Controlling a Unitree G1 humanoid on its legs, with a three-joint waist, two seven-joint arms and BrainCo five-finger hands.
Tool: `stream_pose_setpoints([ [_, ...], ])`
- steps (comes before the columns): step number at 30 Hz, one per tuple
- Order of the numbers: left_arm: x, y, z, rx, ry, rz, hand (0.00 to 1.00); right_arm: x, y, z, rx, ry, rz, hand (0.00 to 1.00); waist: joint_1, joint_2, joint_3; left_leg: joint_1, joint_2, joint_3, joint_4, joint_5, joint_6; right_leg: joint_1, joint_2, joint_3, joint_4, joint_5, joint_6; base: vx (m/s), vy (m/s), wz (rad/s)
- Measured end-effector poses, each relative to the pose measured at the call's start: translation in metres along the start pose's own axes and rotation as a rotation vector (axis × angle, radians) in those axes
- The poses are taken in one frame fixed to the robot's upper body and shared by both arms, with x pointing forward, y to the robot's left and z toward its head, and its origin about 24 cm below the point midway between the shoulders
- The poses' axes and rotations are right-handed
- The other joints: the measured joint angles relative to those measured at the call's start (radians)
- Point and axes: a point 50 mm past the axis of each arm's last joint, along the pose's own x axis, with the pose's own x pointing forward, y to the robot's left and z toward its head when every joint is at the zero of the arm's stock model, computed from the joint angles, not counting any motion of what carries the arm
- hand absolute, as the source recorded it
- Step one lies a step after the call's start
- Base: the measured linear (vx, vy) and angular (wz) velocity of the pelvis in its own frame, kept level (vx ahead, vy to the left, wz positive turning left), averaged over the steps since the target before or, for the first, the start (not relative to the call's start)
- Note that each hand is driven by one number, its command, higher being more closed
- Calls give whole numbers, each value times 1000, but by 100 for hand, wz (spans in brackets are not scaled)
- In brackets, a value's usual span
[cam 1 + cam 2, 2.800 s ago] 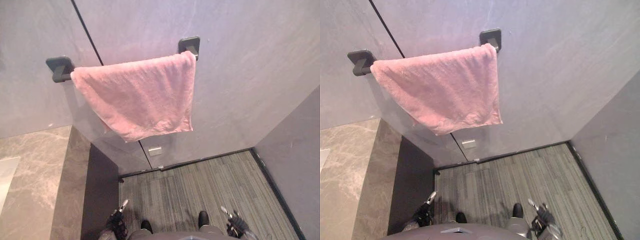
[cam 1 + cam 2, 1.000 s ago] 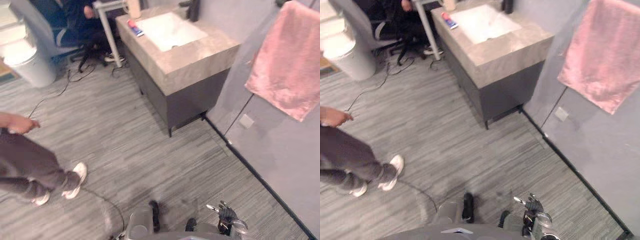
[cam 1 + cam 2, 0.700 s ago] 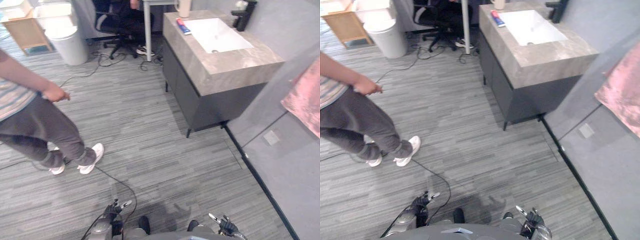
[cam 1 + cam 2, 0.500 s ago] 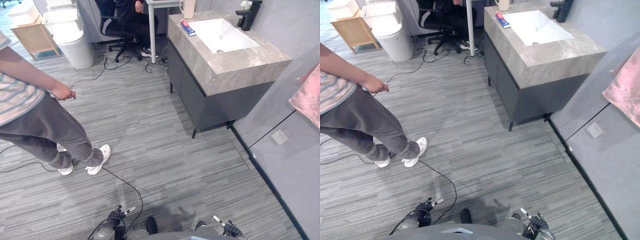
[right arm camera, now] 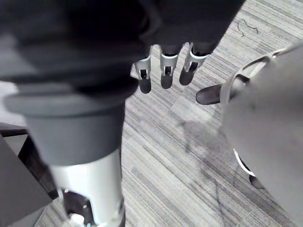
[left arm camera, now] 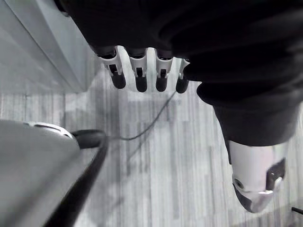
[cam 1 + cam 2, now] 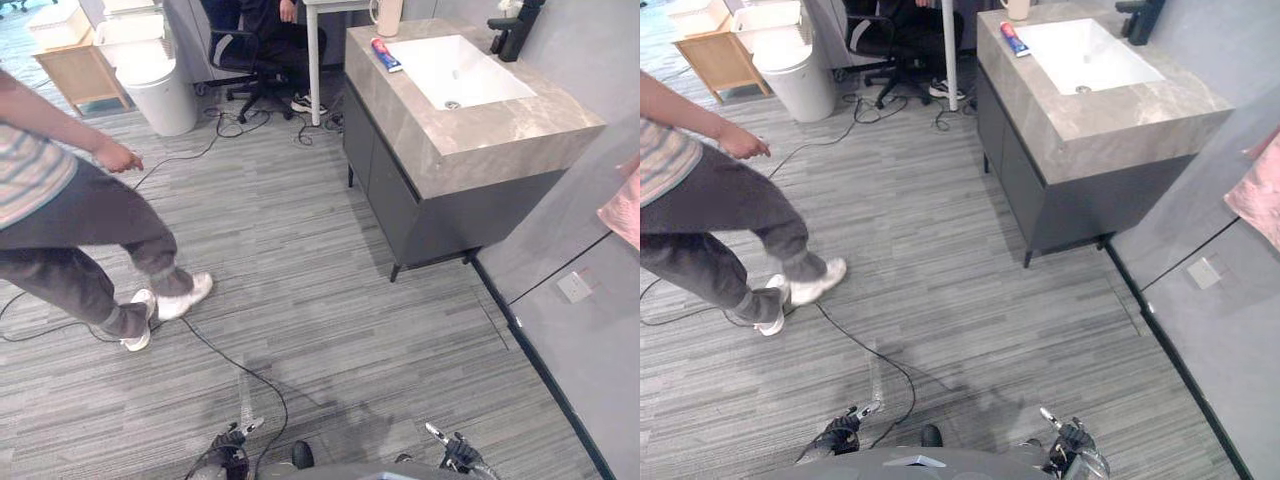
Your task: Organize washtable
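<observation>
- The left hand (image 6: 136, 75) is hanging low at the robot's side, fingers straight & relaxed, thumb apart, holding nothing.
- The right hand (image 5: 163, 71) is hanging the same way on the other side: fingers loose, nothing in it.
- The bench (image 7: 480, 125), a marble-topped wash unit, is standing well apart from the robot, ahead & to its right, against the grey wall.
- On it, a red-and-blue toothpaste tube (image 7: 386, 54) is lying flat just beside the white basin (image 7: 455, 70). A pale cup (image 7: 388, 14) is standing upright at the far corner near the tube. A black tap (image 7: 516, 28) is sitting at the basin's far side.
- A pink towel (image 7: 625, 205) is hanging on the wall right of the bench.
- A person (image 7: 70, 200) is stepping across the floor on the robot's left, well apart from the bench.
- Step in hand, prob.: approaching the bench. No tidying looks begun yet.
- Doing it well: walking up to the dark front & squaring to it, so tube & cup are both coming within reach. Also stopping where the arms can be lifting over the edge w/o clipping it.
- Keeping both hands low & slack while walking is sensible, raising them only once standing steady.
- Watching the person's path, esp. on the left, & giving way if they are closing in.
- The tube is thin & flat, so it is prob. needing a pinch from above. The cup is prob. wanting a wrap round its side.
</observation>
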Motion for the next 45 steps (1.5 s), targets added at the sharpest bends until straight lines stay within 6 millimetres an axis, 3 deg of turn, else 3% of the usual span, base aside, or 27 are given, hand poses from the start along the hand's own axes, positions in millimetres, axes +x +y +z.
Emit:
stream_pose_setpoints([
  [1, 0, -3, 2, 12, -6, -11, 0, 0, -3, -1, -2, 1, -7, 0, -1, -4, 4, 9, -8, -2, 0, -9, 8, -19, -21, 2, 73, -16, -19, 88, 149, 41],
  [3, 1, -8, 8, 31, -37, -42, 0, 0, -6, 3, 32, -15, -11, 0, 9, -2, 8, 41, -14, -16, 3, -25, 28, -199, -115, 102, 478, 15, -216, 52, 199, 16],
  [6, 1, -4, 17, 50, -74, -36, 0, 0, 1, 2, 54, -27, 21, 0, 12, -1, 31, 79, 8, -35, 50, -74, 59, -340, -75, 181, 700, -66, -156, -54, 56, 1],
  [9, 5, -3, 38, 64, -126, -36, 0, -1, -6, 2, 62, -24, 4, 0, -8, 6, 50, 96, 42, -66, 69, -129, 51, -455, 75, 139, 522, -93, -134, -258, 15, 31],
  [12, 9, -12, 60, 78, -187, -59, 0, -7, -29, -23, 147, 55, -80, 0, -50, 4, 61, 165, 38, -122, 44, -169, -6, -481, 154, 124, 50, 72, -100, -132, 29, 77],
  [13, 8, -13, 66, 86, -208, -61, 0, -11, -35, -32, 169, 82, -102, 0, -62, 4, 62, 186, 39, -145, 44, -193, -14, -491, 169, 168, -19, 109, -84, 499, -271, 88],
  [15, 7, -8, 60, 90, -206, -46, 0, -18, -49, -50, 256, 128, -151, 0, -79, 36, 64, 256, 84, -169, 67, -252, -48, -523, 207, 262, 97, 160, -146, 705, -322, 78],
  [16, 6, -4, 51, 54, -187, -27, 0, -21, -51, -57, 324, 137, -170, 0, -79, 23, 59, 209, 95, -147, 256, -279, -94, -515, 206, 268, 176, 176, -179, 545, -259, 31],
  [17, 5, -3, 43, 14, -166, -15, 0, -20, -51, -54, 354, 123, -170, 0, -78, 45, 59, 114, 127, -129, 485, -268, -113, -479, 214, 255, 176, 131, -186, 501, -337, 33],
  [18, 3, -6, 33, -22, -137, -19, 0, -19, -51, -49, 358, 104, -170, 0, -65, 78, 64, -40, 191, -106, 837, -127, -157, -408, 254, 238, 135, 99, -204, 291, -240, 8],
  [19, 2, -7, 26, -41, -121, -20, 0, -17, -49, -45, 340, 97, -161, 0, -48, 89, 71, -91, 218, -108, 967, -59, -179, -371, 273, 242, 121, 83, -218, 235, -239, -34],
  [22, -1, 3, 10, -134, -72, 13, 0, -7, -24, -18, 235, 21, -62, 0, -8, 68, 113, -257, 293, -51, 1272, -80, -124, -126, 309, 264, 45, 24, -229, 53, -118, -25],
  [25, -1, 9, 16, -151, -105, 40, 0, 1, 10, 31, 149, -142, 46, 0, 29, 43, 123, -377, 316, 104, 1038, -152, -94, 56, 287, 317, -74, 18, -222, -94, 18, -44],
  [26, -2, 10, 12, -152, -91, 46, 0, 3, 22, 47, 144, -186, 76, 0, 46, 42, 124, -394, 310, 145, 825, -147, -94, 109, 269, 326, -100, 1, -195, 355, -69, -60],
  [28, -3, 8, 4, -155, -61, 51, 0, 3, 27, 59, 116, -231, 96, 0, 56, 52, 116, -376, 274, 128, 399, -71, -114, 188, 250, 331, -151, -48, -142, 315, -40, -53],
  [30, -5, 7, -7, -166, -24, 63, 0, 2, 20, 57, 85, -230, 84, 0, 69, 77, 98, -420, 270, 42, 355, -26, -120, 235, 241, 332, -133, -152, -107, 112, 139, -39],
  [31, -8, 18, -20, -165, 17, 95, 0, 1, 14, 33, 45, -156, 68, 0, 76, 13, 52, -417, 184, 11, 411, 28, -92, 225, 164, 359, -17, -224, -109, 316, 186, -15],
  [32, -9, 21, -22, -158, 27, 104, 0, 0, 11, 23, 30, -124, 58, 0, 70, -7, 35, -414, 159, 0, 417, 44, -67, 190, 139, 362, 71, -225, -107, 597, 167, -4],
  [33, -9, 26, -21, -143, 29, 112, 0, 0, 8, 11, 20, -80, 51, 0, 69, -30, 30, -385, 127, -3, 429, 32, -26, 90, 89, 381, 330, -186, -91, 564, 126, 20],
  [34, -8, 32, -18, -104, 32, 116, 0, -2, 8, -1, 24, -26, 46, 0, 61, -62, 46, -319, 96, 1, 411, 11, -13, -18, 37, 408, 603, -47, -73, 561, 111, 26],
  [35, -7, 34, -14, -79, 26, 113, 0, -2, 9, -7, 26, -7, 47, 0, 48, -69, 55, -282, 82, 2, 406, 6, -4, -63, 22, 420, 719, -1, -54, 373, 55, 36],
  [37, -5, 35, -9, -14, 18, 97, 0, -4, 8, -16, 8, 25, 51, 0, 27, -65, 66, -157, 80, 1, 380, 3, 4, -149, 10, 405, 907, -32, -80, 178, -5, 5],
  [39, -3, 20, -1, 31, -10, 46, 0, -2, 1, -2, -43, -25, 53, 0, 22, -7, 70, 30, 106, 20, 246, 2, 4, -234, 63, 339, 778, -118, -109, -48, 5, -25],
  [41, 2, 7, 19, 39, -80, 8, 0, -2, 2, 3, -53, -45, 55, 0, 9, 3, 73, 89, 111, 22, 197, 0, 2, -310, 90, 302, 546, -121, -101, -41, -1, 29],
  [43, 3, -5, 34, 24, -138, -23, 0, -2, -1, 1, -69, -36, 43, 0, -2, -2, 69, 119, 114, 30, 175, -28, -40, -324, 106, 264, 200, -5, -104, 215, -79, 47],
  [44, 3, -6, 36, 26, -153, -28, 0, -4, -3, -5, -74, -22, 37, 0, -3, -16, 63, 136, 102, 40, 174, -67, -67, -328, 105, 264, 77, 116, -109, 29, -153, 35],
  [45, 3, -12, 32, 13, -138, -38, 0, -4, -8, -10, -77, 5, 23, 0, -5, -24, 67, 190, 105, 32, 182, -125, -92, -349, 111, 298, 135, 202, -162, 1, -231, -2],
])
